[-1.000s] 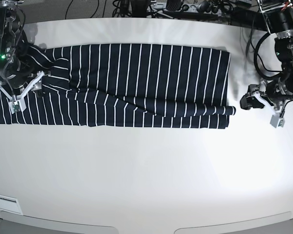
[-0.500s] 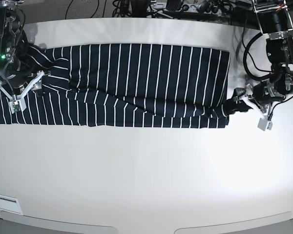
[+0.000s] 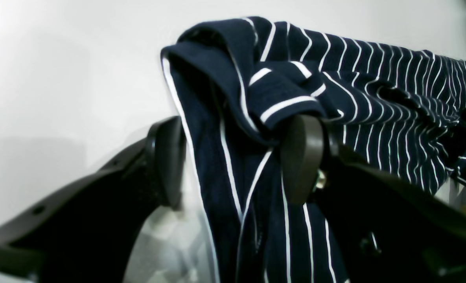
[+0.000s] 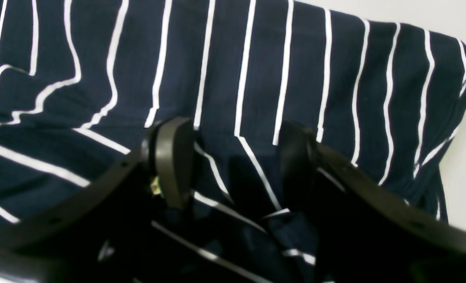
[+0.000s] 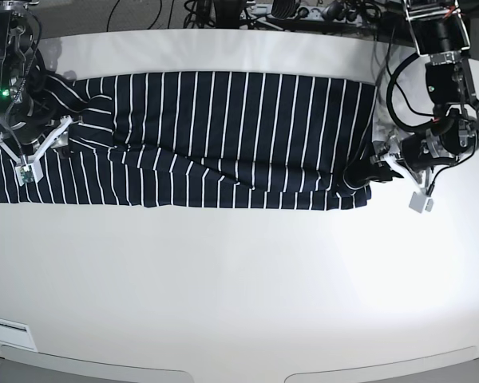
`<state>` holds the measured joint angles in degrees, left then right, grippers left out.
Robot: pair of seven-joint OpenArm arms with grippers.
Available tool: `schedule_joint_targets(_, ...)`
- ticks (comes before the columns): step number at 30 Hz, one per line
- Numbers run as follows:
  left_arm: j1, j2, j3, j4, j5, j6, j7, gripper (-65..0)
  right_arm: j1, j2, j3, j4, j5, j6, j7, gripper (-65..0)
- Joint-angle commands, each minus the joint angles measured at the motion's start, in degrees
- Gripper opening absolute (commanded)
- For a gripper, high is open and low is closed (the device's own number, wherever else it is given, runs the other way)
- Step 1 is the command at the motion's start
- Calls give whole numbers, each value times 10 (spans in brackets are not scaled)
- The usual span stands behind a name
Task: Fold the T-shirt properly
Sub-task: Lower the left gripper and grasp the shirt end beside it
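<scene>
T-shirt (image 5: 223, 136) edges sit between the wide-apart jaws of the left gripper (image 3: 236, 157) and right gripper (image 4: 233, 161), which should both pinch together before lifting.

A high base camera looks down over the whole white tabletop (image 5: 239, 279), with the dark navy white-striped fabric T-shirt (image 5: 223, 136) spread across its far half. Each wrist camera peers out close between its own black gripper fingers (image 3: 166, 157), at opposite ends of that shirt.
</scene>
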<state>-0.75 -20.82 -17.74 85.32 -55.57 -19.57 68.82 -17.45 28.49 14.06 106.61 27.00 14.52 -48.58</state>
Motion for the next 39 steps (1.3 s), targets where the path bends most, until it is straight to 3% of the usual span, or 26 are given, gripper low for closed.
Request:
schedule_joint_targets(1,0,-4,-4,-2,25,8,36,-245,4,10,7,10,0,-1,8,-286)
schedule_joint_targets(16,0,-4,-148,-2,-1,10,34,-245,0,10,7,10,0,1,8,-286)
schedule_joint_targets(19,0,-2,-150,-2,-20,9,42,-245,0,10,7,10,0,1,8,-286)
schedule_joint_targets(29,0,0,-149,-2,-134,-41,82,-245,-17,10,7,9,-5,5,9,-286)
schedule_joint_targets(39,1,-3,-149,-2,-145,-51,86,-245,-29,10,7,9,-5,9,9,-286)
